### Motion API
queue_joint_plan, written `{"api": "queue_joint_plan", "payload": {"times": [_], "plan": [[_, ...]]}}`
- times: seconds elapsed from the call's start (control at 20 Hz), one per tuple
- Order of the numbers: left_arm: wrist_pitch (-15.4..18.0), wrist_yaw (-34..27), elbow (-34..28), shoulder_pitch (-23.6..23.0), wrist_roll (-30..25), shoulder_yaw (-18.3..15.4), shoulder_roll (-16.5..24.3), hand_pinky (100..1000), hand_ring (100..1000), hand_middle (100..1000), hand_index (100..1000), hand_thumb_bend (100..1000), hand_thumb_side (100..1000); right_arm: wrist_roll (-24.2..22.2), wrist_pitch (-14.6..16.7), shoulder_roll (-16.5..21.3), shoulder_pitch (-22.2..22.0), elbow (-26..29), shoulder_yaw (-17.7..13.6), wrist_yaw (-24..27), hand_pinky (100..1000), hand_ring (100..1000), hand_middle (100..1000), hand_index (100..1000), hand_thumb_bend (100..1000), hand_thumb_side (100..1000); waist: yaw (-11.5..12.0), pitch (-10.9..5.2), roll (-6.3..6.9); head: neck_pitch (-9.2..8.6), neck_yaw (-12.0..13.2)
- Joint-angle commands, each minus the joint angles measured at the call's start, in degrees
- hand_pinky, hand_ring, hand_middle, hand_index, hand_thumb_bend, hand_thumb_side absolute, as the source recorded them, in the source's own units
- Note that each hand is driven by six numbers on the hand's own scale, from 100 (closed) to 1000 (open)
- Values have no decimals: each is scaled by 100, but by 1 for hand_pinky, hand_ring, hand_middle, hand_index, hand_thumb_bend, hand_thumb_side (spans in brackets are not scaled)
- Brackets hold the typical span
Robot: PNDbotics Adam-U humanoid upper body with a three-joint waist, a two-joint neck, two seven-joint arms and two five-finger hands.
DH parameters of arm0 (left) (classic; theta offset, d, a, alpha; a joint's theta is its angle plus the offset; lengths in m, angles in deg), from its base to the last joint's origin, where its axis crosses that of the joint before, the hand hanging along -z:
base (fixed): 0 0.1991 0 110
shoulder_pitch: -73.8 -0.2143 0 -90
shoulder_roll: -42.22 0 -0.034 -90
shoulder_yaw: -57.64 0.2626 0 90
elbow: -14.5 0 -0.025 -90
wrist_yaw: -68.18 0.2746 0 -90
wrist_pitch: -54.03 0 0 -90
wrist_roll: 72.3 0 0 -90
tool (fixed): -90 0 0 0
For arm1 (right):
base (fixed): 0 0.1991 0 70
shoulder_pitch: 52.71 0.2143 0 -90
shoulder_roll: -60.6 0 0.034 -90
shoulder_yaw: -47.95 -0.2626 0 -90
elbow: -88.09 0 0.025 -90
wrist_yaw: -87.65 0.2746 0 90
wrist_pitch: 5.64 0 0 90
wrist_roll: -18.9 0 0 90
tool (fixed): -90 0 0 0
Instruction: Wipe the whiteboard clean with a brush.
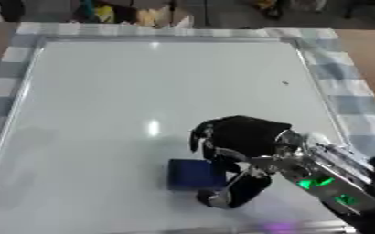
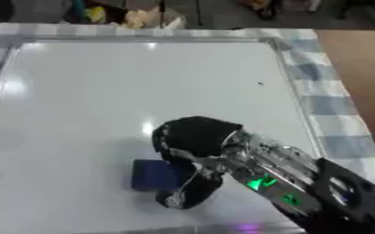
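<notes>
My right hand [image 1: 243,137] is low over the near part of the whiteboard [image 1: 126,91], fingers and thumb curled round the dark blue brush [image 1: 192,174], which sits flat on the board. The board lies on a blue-and-white checked cloth [image 1: 347,98]; one tiny dark speck [image 1: 284,83] toward its far right.

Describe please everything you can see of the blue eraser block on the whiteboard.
The blue eraser block is a dark blue, roughly rectangular block with a matte look. It lies flat on the near part of the whiteboard, right of its middle. The right hand covers its right side, with fingers and thumb curled round it, so that end is hidden. No handle or label shows.
</notes>
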Motion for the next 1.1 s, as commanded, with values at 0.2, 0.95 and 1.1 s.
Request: {"api": "queue_joint_plan", "payload": {"times": [0.2, 0.95, 1.1], "plan": [[-12, -3, -102, 57, -24, 12, 35, 446, 588, 557, 739, 143, 983, -5, -67, -3, 21, 86, -57, -100, 719, 885, 721, 111, 350, 430, 10, -84, 20, -57, -25], [-38, -2, -102, 32, -37, 10, 6, 437, 585, 555, 737, 141, 983, 148, -281, -110, -60, 84, -83, -268, 699, 872, 696, 106, 321, 427, 16, -70, 25, -100, -38], [-40, -4, -102, 36, -44, 14, 0, 435, 585, 554, 737, 141, 983, 178, -277, -128, -80, 42, -67, -309, 695, 871, 693, 106, 328, 413, 22, -66, 26, -104, -41]]}}
